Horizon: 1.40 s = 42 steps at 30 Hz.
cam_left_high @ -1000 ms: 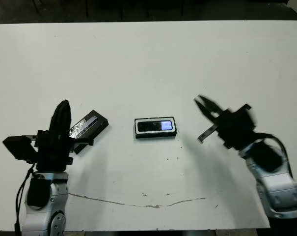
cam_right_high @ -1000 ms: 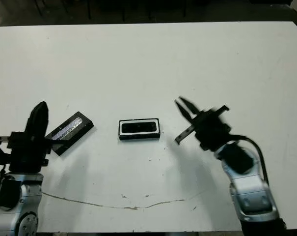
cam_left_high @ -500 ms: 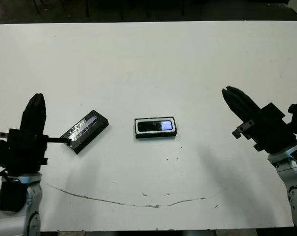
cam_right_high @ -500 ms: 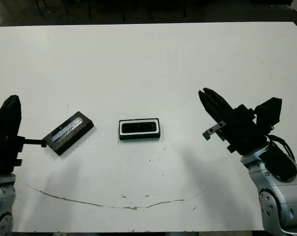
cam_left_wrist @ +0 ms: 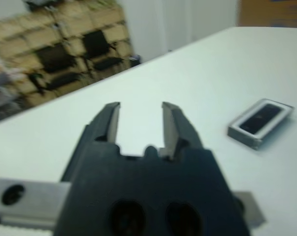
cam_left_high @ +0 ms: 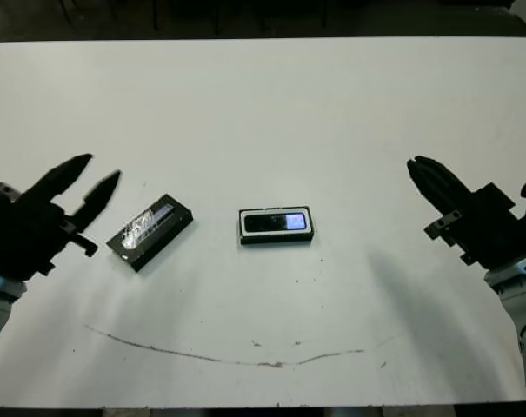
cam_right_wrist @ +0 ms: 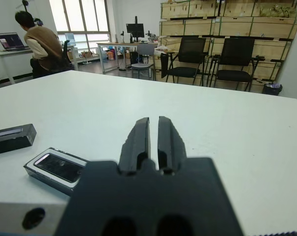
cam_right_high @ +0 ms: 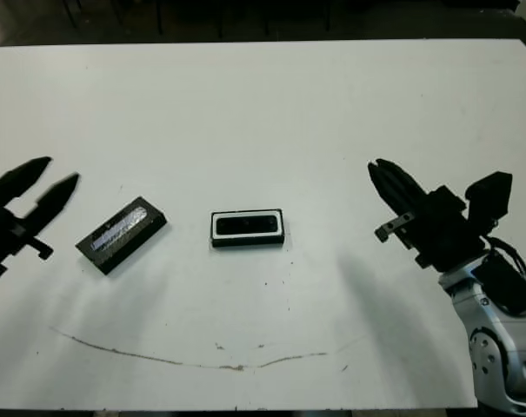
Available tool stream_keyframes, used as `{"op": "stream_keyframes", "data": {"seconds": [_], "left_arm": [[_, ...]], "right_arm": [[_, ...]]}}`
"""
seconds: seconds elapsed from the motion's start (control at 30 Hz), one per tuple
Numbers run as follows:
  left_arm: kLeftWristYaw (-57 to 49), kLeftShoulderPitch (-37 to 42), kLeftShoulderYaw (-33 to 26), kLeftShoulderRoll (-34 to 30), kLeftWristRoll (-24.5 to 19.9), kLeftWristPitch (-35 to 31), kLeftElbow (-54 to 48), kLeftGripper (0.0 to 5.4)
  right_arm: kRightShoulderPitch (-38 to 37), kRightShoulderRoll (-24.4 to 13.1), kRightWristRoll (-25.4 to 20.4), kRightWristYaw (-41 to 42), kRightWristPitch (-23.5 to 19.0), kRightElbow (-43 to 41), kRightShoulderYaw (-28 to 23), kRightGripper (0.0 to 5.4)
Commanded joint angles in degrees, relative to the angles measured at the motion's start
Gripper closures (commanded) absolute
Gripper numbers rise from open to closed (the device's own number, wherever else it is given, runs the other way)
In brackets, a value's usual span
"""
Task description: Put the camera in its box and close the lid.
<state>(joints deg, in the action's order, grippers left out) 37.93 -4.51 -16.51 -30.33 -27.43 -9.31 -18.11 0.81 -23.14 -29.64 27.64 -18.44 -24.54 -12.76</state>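
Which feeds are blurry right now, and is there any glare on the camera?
Left wrist view is soft throughout, the box smeared; right wrist view is sharp. In the left eye view, the left hand is motion-blurred and the camera screen shows a bluish glare.

**Bright overhead light, one blurry wrist view**

Even light floods the white surface [cam_left_high: 271, 113], with soft grey shadows pooling beneath both arms. The left claw [cam_left_high: 86, 178] smears with motion blur, and the whole left wrist view is soft, background melted. The right wrist view is sharp, windows [cam_right_wrist: 79, 14] glowing. The camera [cam_left_high: 276, 222] screen glints bluish.
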Motion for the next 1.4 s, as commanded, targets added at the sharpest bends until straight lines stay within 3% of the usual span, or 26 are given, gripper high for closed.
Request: {"op": "stream_keyframes", "data": {"seconds": [0.03,0.47,1.4], "left_arm": [[2.87,0.58,1.65,0.04,-1.59,-1.36,3.61,2.41],[-1.56,-0.97,3.64,2.82,-2.36,-8.41,3.96,0.07],[5.32,1.83,6.65,-0.53,2.28,-10.24,12.55,0.01]], "right_arm": [[-0.14,-0.79,1.11,-0.75,-1.19,-0.21,0.69,5.40],[-0.08,-0.84,1.98,-0.47,-1.12,-0.08,1.53,5.40],[-0.32,-1.36,1.91,-0.13,-2.66,0.76,2.32,5.40]]}}
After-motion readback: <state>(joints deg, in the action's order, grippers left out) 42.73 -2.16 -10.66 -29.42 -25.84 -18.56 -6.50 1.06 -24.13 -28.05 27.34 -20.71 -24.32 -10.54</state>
